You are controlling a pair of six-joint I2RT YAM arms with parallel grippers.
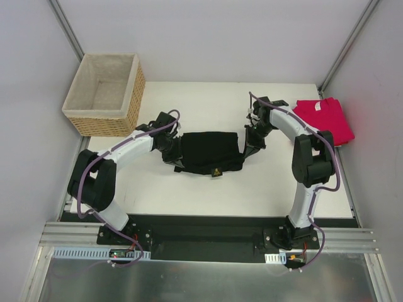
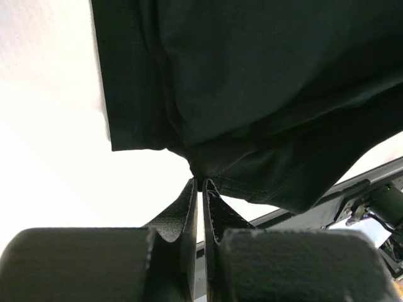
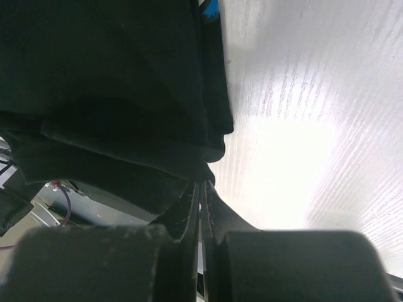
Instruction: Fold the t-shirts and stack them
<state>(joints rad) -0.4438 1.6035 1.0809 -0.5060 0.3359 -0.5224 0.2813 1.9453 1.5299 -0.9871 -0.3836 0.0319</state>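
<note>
From above: the limp black cloth t-shirt (image 1: 211,151) spans mid-bench (image 1: 208,195), long axis left-to-right, with the folded pinkish-red t-shirt (image 1: 324,116) at the far right corner. Left wrist: left tool (image 2: 199,184) clenched on a hem edge. Right wrist: right tool (image 3: 203,184) pinching the opposite edge. Light, floppy stuff, so edge grips suit it.
</note>
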